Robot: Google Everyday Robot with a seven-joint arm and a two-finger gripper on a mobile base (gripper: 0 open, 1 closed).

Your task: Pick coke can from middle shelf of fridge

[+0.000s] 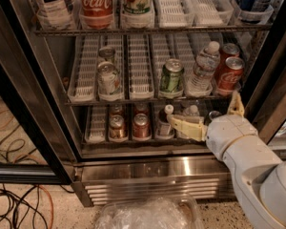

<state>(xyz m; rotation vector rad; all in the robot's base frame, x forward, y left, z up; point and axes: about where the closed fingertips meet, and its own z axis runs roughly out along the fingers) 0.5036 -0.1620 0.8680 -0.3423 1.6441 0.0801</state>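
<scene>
The coke can (229, 75) stands at the right end of the middle shelf (133, 100), with a second red can (227, 51) right behind it. A clear water bottle (201, 69) and a green can (171, 78) stand to its left. My gripper (203, 109) is open and empty. It sits just below the front edge of the middle shelf, in front of the bottom shelf on the right. One cream finger (183, 128) points left. The other finger (236, 105) points up, just under the coke can. The fridge (148, 171) has its door open.
A silver can (107, 79) stands on the left of the middle shelf. The bottom shelf holds cans (141, 126) and a small bottle (165, 123). The top shelf holds a tall Coca-Cola bottle (95, 4). The black door frame (271, 66) is close on the right. Cables (19, 199) and a clear plastic bag (148, 213) lie on the floor.
</scene>
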